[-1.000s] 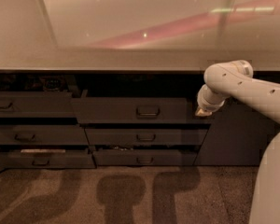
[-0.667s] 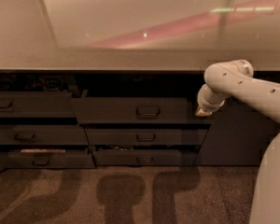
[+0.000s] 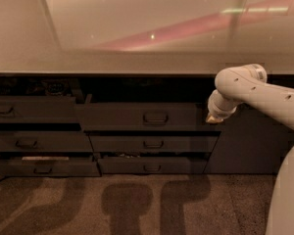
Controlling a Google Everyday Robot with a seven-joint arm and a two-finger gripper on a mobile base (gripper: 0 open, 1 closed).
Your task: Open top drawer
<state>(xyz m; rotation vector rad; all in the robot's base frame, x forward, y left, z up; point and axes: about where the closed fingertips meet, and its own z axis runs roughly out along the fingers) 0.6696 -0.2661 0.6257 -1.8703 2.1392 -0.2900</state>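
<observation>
The top drawer (image 3: 117, 117) is the wide dark grey front at the top of the middle stack, under the counter. Its small loop handle (image 3: 156, 117) sits at its centre. The front stands a little out from the cabinet, with a dark gap above it. My white arm reaches in from the right. My gripper (image 3: 213, 117) is at the right end of this drawer front, level with the handle and well to its right. The end of the gripper is pale against the drawer.
A pale glossy countertop (image 3: 137, 58) overhangs the drawers. Two lower drawers (image 3: 152, 144) sit under the top one. A left stack (image 3: 34, 110) of drawers stands partly pulled out. Brown carpet (image 3: 137, 204) covers the floor. My base (image 3: 286, 199) fills the lower right.
</observation>
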